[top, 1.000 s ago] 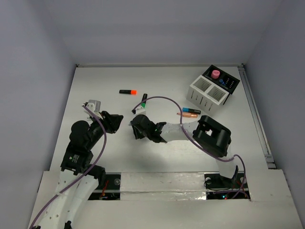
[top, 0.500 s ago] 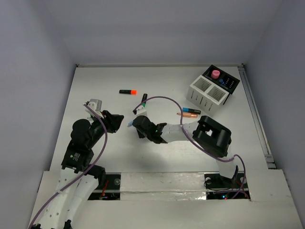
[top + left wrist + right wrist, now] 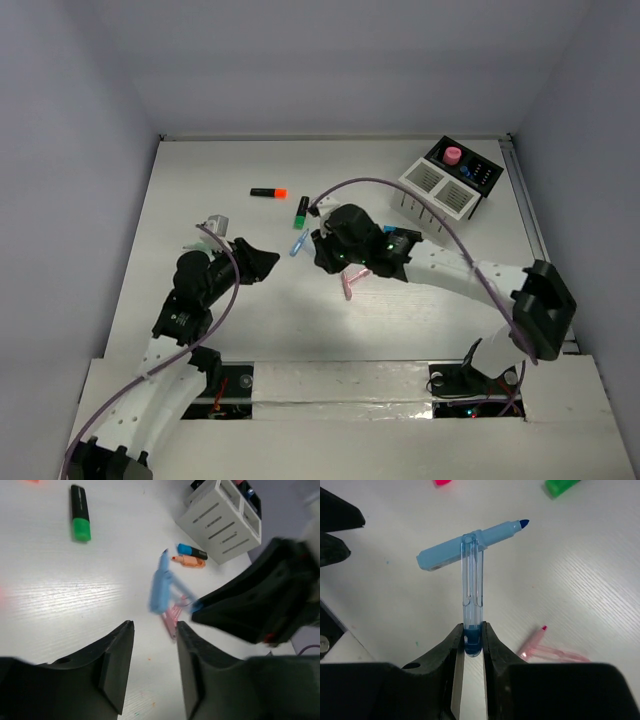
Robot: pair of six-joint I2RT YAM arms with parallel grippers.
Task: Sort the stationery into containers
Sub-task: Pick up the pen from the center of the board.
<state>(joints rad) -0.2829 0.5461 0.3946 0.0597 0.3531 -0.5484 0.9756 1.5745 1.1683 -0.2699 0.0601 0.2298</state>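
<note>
White tabletop, grey walls on three sides: your right gripper (image 3: 471,636) pinches the blue T-shaped piece (image 3: 470,542) by the very end of its stem, jaws pressed hard against it. From the wrist camera the piece stands straight out ahead of the fingertips, its crossbar lying across the far end. Your left gripper (image 3: 154,629) faces it from the other side, near but not touching, jaws spread with nothing between them. Seen from above, the piece sits between your two grippers, left of the table's centre. It is clear of the surface.

The piece is two-toned: a see-through blue stem shaped like a clip, and an opaque pale-blue crossbar that tapers to a dark blue tip on one side. A pink T-shaped piece (image 3: 546,649) of the same build lies flat on the table just beside the right gripper. Farther off lie a green-capped highlighter (image 3: 302,211) and an orange-capped highlighter (image 3: 268,192), both black-bodied. A blue-capped marker (image 3: 193,552) and an orange pen (image 3: 189,561) lie side by side just in front of the white slatted box (image 3: 437,189). That box is joined to the black box (image 3: 468,166) at the far right, where a pink-topped item (image 3: 452,154) stands in the black one.
</note>
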